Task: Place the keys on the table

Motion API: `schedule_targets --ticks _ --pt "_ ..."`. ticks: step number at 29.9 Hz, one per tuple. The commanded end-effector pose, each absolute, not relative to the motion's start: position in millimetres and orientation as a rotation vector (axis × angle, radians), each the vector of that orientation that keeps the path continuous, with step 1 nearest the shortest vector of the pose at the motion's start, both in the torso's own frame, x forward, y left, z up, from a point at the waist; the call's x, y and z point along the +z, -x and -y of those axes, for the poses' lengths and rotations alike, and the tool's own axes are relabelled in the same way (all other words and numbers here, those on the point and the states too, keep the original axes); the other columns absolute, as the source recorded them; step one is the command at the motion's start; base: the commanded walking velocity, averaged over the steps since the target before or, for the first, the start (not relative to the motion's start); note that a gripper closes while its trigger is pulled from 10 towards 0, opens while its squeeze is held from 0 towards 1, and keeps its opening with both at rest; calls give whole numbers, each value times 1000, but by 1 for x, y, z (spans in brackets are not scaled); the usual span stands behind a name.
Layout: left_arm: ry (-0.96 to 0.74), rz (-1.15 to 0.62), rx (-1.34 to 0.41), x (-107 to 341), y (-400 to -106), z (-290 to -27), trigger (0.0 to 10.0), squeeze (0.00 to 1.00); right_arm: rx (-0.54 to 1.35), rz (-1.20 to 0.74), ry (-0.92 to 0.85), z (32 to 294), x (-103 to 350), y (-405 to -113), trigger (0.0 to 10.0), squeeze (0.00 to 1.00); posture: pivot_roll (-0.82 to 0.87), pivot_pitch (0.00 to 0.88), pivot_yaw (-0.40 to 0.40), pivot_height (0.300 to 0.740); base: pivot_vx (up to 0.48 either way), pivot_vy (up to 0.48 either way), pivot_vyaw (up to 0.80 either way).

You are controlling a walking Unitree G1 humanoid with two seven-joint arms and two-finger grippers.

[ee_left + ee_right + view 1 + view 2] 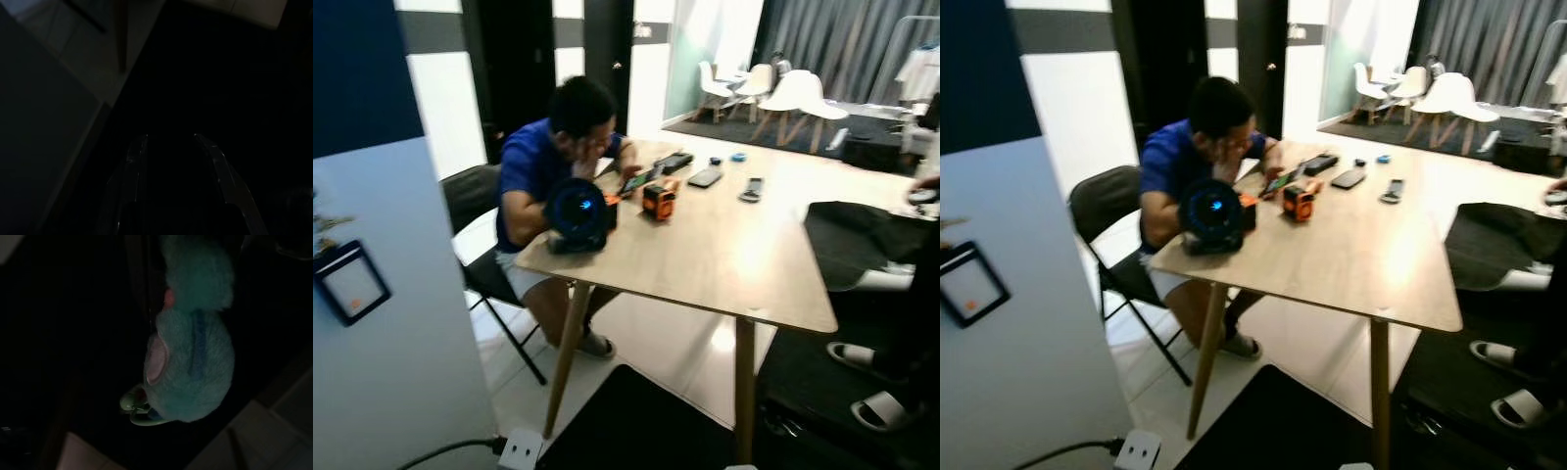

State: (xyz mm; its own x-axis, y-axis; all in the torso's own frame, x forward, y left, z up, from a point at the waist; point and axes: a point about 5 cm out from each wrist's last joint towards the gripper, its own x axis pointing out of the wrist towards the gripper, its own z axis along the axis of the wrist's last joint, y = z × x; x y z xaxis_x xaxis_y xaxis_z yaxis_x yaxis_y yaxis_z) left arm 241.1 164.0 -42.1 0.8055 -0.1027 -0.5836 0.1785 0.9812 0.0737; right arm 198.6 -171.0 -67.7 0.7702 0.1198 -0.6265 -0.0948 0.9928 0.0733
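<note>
Teal fuzzy keychain (193, 362) hangs in murk, right claw's grip unreadable; left claw (171, 147) spread in darkness.

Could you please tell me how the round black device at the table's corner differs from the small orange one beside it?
The round black device is larger and dark, with a glowing blue centre; the small orange device is boxier, bright orange with black. The black one stands nearer the table corner. Both stand on the tabletop, before the seated person.
</note>
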Motion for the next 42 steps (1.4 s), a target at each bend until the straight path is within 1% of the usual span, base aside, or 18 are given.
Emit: schedule_targets --ticks 1,38,42 --pt "-103 -650 -119 -49 -232 -171 10000 0 117 -695 -46 168 -70 -195 10000 0 57 41 15 740 0 0 -544" --pt "-80 -637 -95 -47 -233 -173 10000 0 124 -690 -43 168 -69 -198 10000 0 58 38 12 740 0 0 -541" --pt "-78 -630 -94 -47 -233 -173 10000 0 126 -688 -42 167 -69 -198 10000 0 58 38 12 740 0 0 -106"
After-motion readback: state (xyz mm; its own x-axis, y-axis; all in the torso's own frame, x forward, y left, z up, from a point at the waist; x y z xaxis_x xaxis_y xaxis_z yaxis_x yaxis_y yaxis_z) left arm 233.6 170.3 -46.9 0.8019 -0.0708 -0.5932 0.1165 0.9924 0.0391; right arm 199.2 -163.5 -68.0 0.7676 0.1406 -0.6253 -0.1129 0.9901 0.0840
